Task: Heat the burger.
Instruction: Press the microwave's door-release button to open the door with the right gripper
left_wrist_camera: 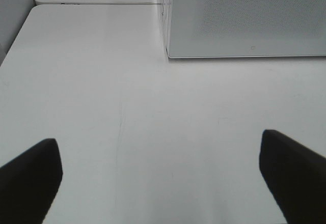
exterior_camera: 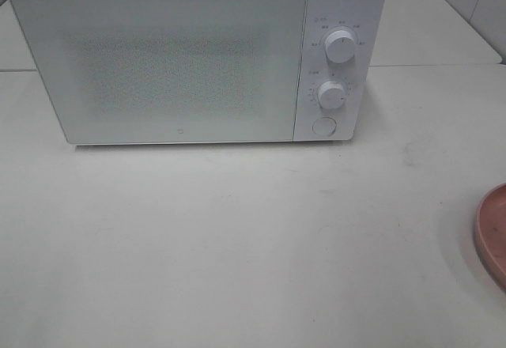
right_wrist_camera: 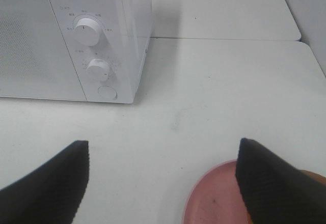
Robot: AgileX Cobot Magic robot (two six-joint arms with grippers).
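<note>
Left gripper (left_wrist_camera: 158, 142) and right gripper (right_wrist_camera: 163, 145) gape wide, empty. Pink plate (right_wrist_camera: 209, 198) at four o'clock holds the burger (right_wrist_camera: 315, 177), only a brown sliver visible; microwave (exterior_camera: 158, 63) at twelve stands closed.

A white table (exterior_camera: 237, 245) carries a white microwave (exterior_camera: 182, 63) with its door shut. A pink plate (exterior_camera: 494, 233) lies on the table, well off the microwave's front-right corner.

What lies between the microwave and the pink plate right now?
Nothing but bare white tabletop separates the microwave and the pink plate. The right wrist view shows the whole stretch; the exterior high view agrees.
</note>
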